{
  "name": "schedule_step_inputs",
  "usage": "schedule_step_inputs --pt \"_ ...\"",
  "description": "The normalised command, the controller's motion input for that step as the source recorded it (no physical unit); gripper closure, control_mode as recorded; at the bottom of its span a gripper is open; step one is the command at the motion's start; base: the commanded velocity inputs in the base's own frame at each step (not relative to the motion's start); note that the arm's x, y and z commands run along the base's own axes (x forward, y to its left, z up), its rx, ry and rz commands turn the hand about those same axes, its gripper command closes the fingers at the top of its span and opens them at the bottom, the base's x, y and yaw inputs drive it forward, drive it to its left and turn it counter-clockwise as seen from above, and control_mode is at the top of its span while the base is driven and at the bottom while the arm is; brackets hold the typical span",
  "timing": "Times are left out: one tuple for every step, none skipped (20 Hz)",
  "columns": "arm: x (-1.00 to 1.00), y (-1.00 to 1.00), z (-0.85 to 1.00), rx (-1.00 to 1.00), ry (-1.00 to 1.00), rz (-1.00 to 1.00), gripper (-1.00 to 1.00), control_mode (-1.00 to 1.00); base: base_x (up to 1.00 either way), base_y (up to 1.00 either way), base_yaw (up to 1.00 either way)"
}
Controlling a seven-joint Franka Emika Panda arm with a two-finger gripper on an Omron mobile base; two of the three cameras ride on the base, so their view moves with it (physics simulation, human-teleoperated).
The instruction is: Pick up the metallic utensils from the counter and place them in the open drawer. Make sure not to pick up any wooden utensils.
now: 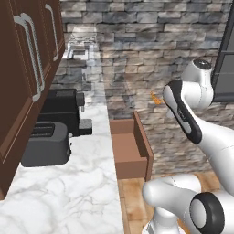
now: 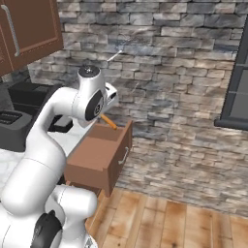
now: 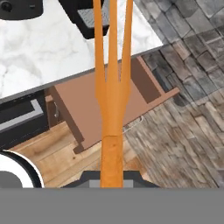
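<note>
My gripper [image 3: 113, 178] is shut on the slim orange-handled utensil [image 3: 113, 100], which runs up the middle of the hand view and splits into three thin prongs. The utensil pokes out below the hand as a short orange stub [image 2: 109, 121] and shows beside the forearm [image 1: 156, 99]. It hangs above the open drawer [image 3: 85, 107], a shallow reddish-brown box with a plain bare bottom [image 1: 129, 151] that juts from the cabinet [image 2: 92, 156]. The knife, the wooden spoons and the large counter are out of view.
A narrow marble worktop [image 1: 68, 183] carries a dark toaster [image 1: 45, 144] and a black coffee machine [image 1: 64, 109]. Dark wood wall cabinets [image 1: 27, 68] hang over it. A stone wall [image 2: 169, 72] stands behind the drawer, with wooden floor [image 2: 160, 218] below.
</note>
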Motion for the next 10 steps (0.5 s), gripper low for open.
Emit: schedule_step_inputs --pt "0.14 0.06 -0.26 -0.08 0.0 -0.14 1.0 -1.0 0.0 0.0 0.0" --pt "0.17 0.0 -0.24 -0.07 0.0 -0.15 1.0 -1.0 0.0 0.0 0.0" --pt "0.18 0.0 -0.2 -0.05 0.0 -0.17 1.0 -1.0 0.0 0.0 0.0" --pt "0.17 0.0 -0.17 -0.03 0.0 -0.19 1.0 -1.0 0.0 0.0 0.0" --pt "0.16 0.0 -0.15 -0.01 0.0 -0.22 1.0 -1.0 0.0 0.0 0.0" --pt "0.14 0.0 -0.15 -0.01 0.0 -0.23 1.0 -1.0 0.0 0.0 0.0" --pt "0.09 0.0 -0.14 0.0 0.0 -0.26 1.0 -1.0 0.0 0.0 0.0" --pt "0.01 0.0 -0.14 0.0 0.0 -0.27 1.0 -1.0 0.0 0.0 0.0" --pt "0.0 0.0 -0.13 0.0 0.0 -0.26 1.0 -1.0 0.0 0.0 0.0" --pt "0.0 0.0 -0.14 0.0 0.0 -0.26 1.0 -1.0 0.0 0.0 0.0"
